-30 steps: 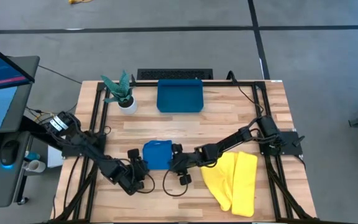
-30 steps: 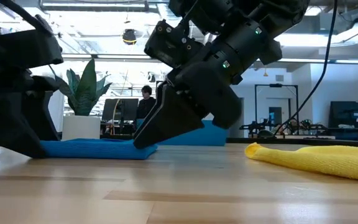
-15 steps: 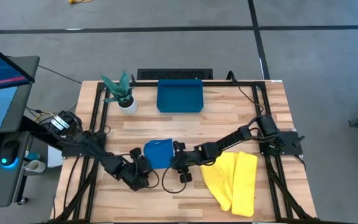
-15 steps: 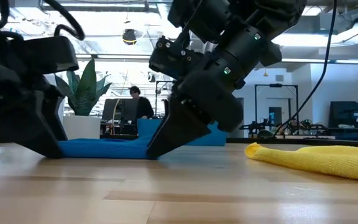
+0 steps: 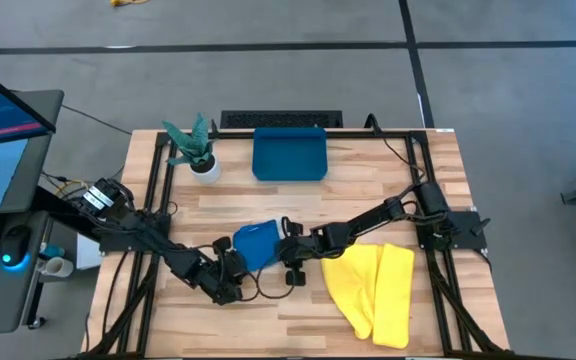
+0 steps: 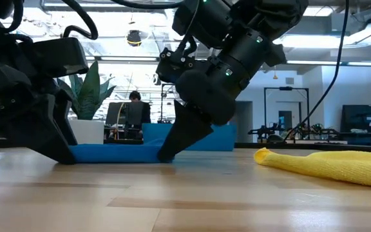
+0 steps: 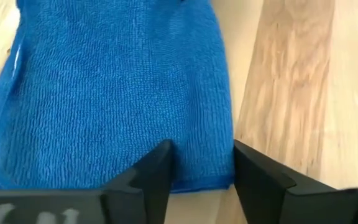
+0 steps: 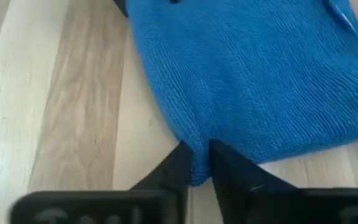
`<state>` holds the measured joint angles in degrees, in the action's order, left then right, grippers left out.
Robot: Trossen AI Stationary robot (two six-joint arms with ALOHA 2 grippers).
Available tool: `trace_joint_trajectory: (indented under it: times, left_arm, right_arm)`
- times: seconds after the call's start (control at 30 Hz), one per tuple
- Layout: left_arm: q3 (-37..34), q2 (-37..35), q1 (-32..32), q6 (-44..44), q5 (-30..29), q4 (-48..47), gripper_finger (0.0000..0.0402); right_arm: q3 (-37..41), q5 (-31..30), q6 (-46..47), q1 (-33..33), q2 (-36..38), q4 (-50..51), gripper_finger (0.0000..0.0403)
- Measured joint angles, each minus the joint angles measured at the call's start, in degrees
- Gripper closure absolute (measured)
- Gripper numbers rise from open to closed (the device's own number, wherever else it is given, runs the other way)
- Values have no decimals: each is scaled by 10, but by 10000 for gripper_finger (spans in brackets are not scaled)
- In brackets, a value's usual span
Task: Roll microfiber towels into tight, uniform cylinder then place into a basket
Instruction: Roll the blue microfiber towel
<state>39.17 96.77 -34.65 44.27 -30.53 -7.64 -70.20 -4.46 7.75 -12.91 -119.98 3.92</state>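
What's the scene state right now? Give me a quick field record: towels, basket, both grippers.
blue towel: folded flat on the table, mid-front, not rolled
yellow towel: lying loose at the right front, untouched
basket: at the table's rear centre, no towel in it
left gripper: at the blue towel's near corner, fingers astride its edge with a gap
right gripper: at the blue towel's other near corner, fingers pinched on the edge
plant pot: left of the basket

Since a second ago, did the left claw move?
Yes. The left gripper slid toward the table's right side, closer under the blue towel, judged against the plant pot.
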Motion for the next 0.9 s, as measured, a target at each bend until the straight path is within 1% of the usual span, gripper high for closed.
trace_joint_trajectory:
  times: [0.13,0.2,0.3,0.43,0.53,0.6,0.7,0.9]
  left_arm:
    - [5,0,0,-9,8,-2,293]
    - [11,0,0,-16,17,-5,311]
    - [20,-1,1,-16,45,-4,335]
    - [30,-1,0,-15,82,-4,361]
    - [39,-1,0,-8,122,0,377]
    - [44,-1,0,-2,147,0,384]
    - [52,-1,0,-1,181,-1,388]
    - [59,-1,0,6,199,-4,382]
  right_arm:
    - [0,25,9,1,1,5,378]
    - [1,43,10,0,4,7,391]
    - [1,89,30,0,4,10,388]
    - [-14,178,70,0,2,29,371]
    - [-24,237,88,-4,-1,38,371]
    - [-27,253,89,-9,-1,39,378]
    - [-35,260,90,-17,-2,39,388]
    - [-38,271,135,-17,-2,37,384]
